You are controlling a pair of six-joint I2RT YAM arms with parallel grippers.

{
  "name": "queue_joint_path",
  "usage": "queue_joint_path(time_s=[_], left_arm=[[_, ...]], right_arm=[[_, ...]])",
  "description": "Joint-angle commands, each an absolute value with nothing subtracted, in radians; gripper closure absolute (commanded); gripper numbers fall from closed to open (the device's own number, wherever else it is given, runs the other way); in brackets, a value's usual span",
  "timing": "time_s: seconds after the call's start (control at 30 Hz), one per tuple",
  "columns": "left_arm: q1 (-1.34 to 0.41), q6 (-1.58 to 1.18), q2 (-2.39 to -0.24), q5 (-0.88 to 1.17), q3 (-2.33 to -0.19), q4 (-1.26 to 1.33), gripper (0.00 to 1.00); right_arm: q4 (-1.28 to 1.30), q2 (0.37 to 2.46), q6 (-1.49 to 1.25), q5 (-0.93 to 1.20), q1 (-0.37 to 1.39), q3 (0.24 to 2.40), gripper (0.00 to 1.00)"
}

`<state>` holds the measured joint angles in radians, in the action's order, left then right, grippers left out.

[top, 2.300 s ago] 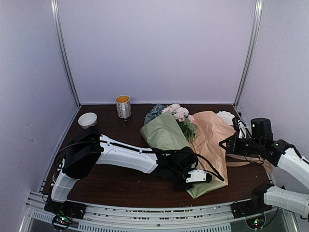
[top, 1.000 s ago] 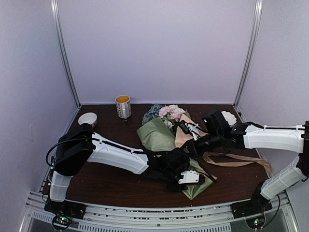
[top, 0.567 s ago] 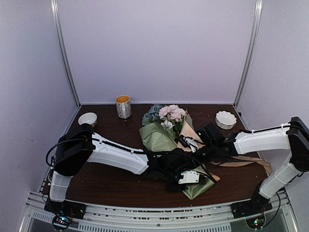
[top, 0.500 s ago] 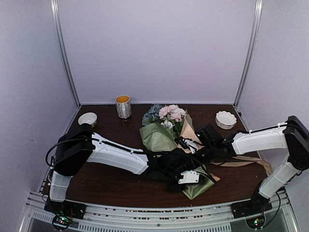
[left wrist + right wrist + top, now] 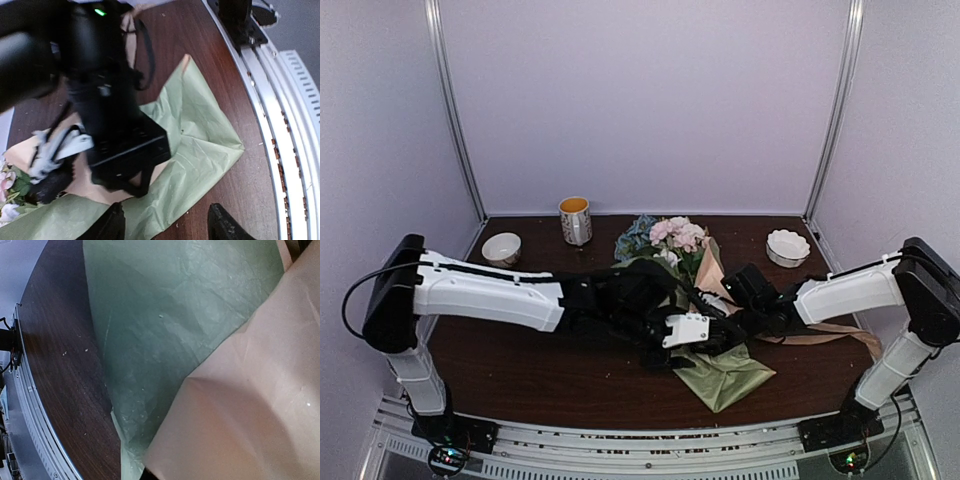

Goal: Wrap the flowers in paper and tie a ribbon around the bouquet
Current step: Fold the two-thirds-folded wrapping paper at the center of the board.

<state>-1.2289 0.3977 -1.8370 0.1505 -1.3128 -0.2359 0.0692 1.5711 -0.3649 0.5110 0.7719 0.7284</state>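
Moved: left fingers (image 5: 116,226) have widened; the paper's (image 5: 725,370) near corner has spread.
Paper: two sheets, mid-surface (image 5: 540,370).
Flowers (image 5: 672,235): one bunch, at its far end.
Left fingers: wide, empty.
Right fingers (image 5: 134,186): closed, atop the tan fold.
Ribbon (image 5: 820,335): one, at the right.
Beyond: one mug (image 5: 575,220), two bowls (image 5: 501,247) (image 5: 788,246).

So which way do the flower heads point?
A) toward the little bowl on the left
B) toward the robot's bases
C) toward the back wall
C: the flowers sit at the far end of the bundle, nearest the back wall, and the paper narrows to a point toward the arms' bases.
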Motion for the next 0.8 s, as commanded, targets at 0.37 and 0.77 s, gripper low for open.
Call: queue_joint_path(time_s=[0.37,0.77], left_arm=[[-0.876,0.014,-1.725,-0.073,-1.202,-0.114,0.42],[-0.861,0.020,-2.042,-0.195,-1.511,-0.264,0.44]], right_arm=[[-0.010,1.612,-0.444,0.465,0.770,0.697,1.00],[-0.018,1.527,-0.462,0.433,0.788,0.661,1.00]])
